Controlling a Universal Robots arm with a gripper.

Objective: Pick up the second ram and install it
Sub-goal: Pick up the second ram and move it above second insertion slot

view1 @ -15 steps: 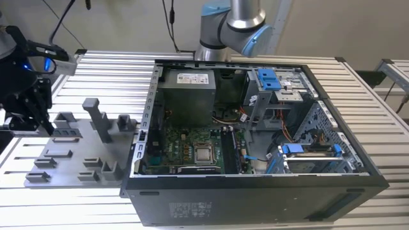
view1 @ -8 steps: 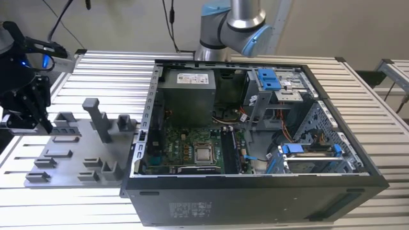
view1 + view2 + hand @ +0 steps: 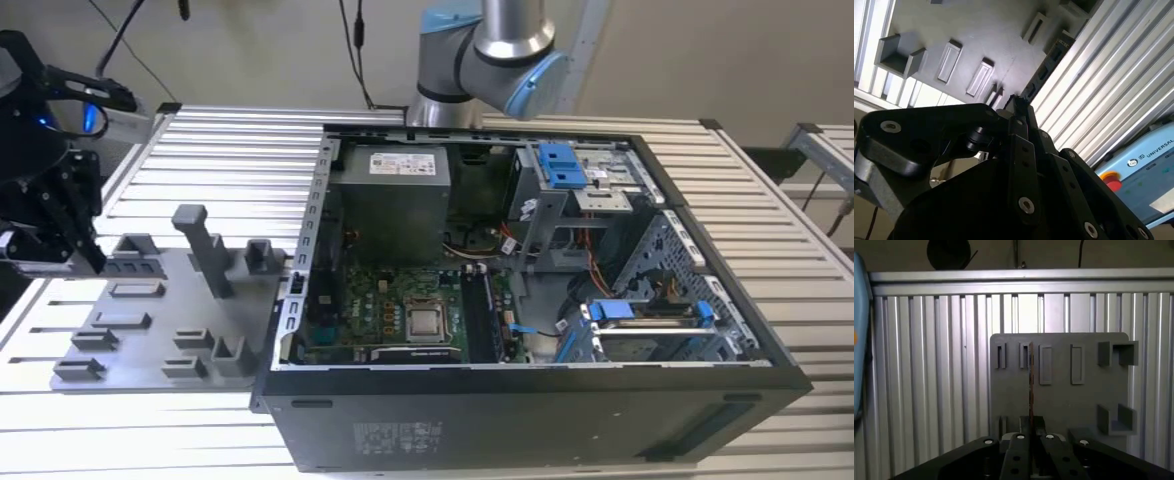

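Grips the second ram [image 3: 1030, 380] in the gripper [image 3: 1030, 421], fingers [image 3: 1019, 452] closed to a thin slit on the stick's near end. Shows edge-on in the first wrist view: slim dark line, straight out from the fingertips, in front of the grey fixture plate [image 3: 1064, 400]. Cannot tell whether far end touches plate. Reads in the second wrist view as long flat dark second ram [image 3: 1050, 62] with square chips in a row, beyond black matte bolted finger links [image 3: 1024, 150]. Puts gripper [image 3: 60, 250] at far left of the exterior view, above the plate [image 3: 134, 350]: matte grey, moulded rectangular slots, upright posts. Ribbed aluminium table [image 3: 214, 150] underneath. Open black metal computer case [image 3: 534, 410] centre right, well apart.
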